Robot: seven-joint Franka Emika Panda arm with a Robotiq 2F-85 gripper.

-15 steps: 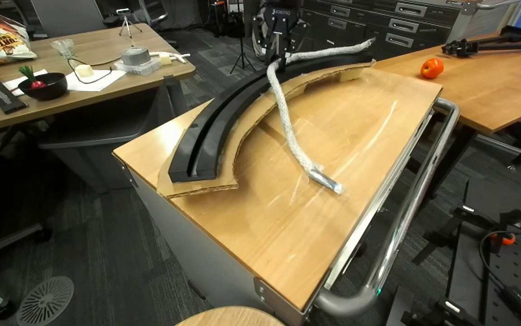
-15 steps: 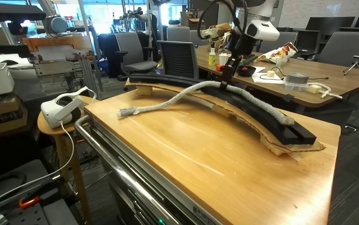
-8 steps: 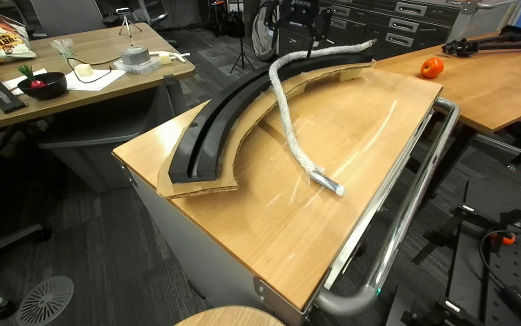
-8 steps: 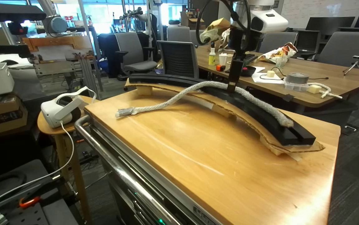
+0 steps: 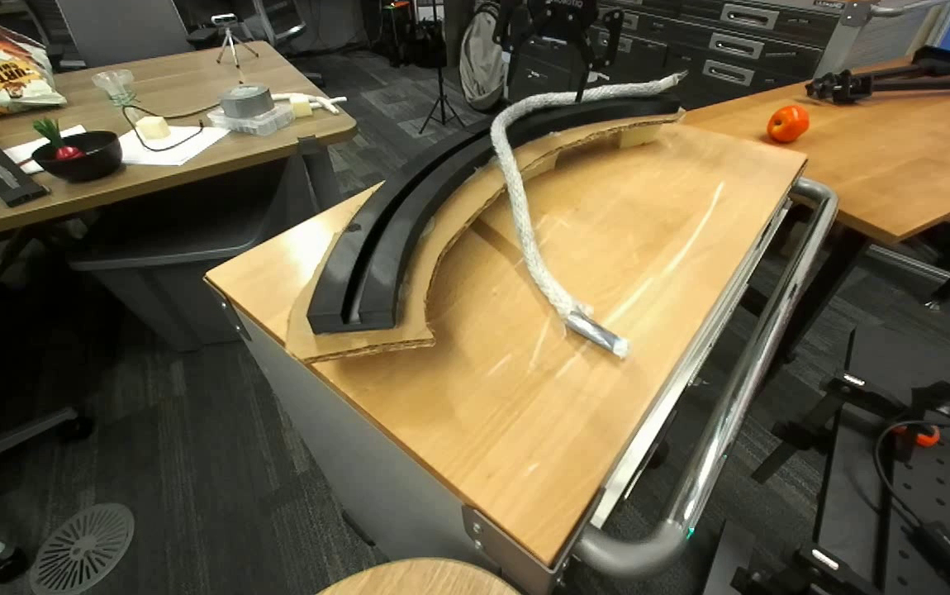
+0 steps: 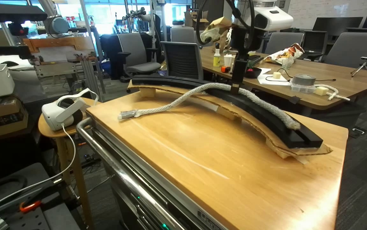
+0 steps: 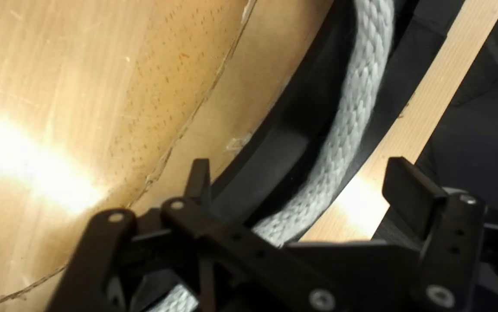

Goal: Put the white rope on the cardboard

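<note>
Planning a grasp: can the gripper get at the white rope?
Probably yes: in the wrist view the gripper is open, the white rope shows between its jaws, and nothing visible blocks it; the black-topped cardboard underneath may limit depth.

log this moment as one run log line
claw: open, not gripping | white rope: partly on black track atop cardboard, silver-wrapped end on tabletop | placement: incomplete
</note>
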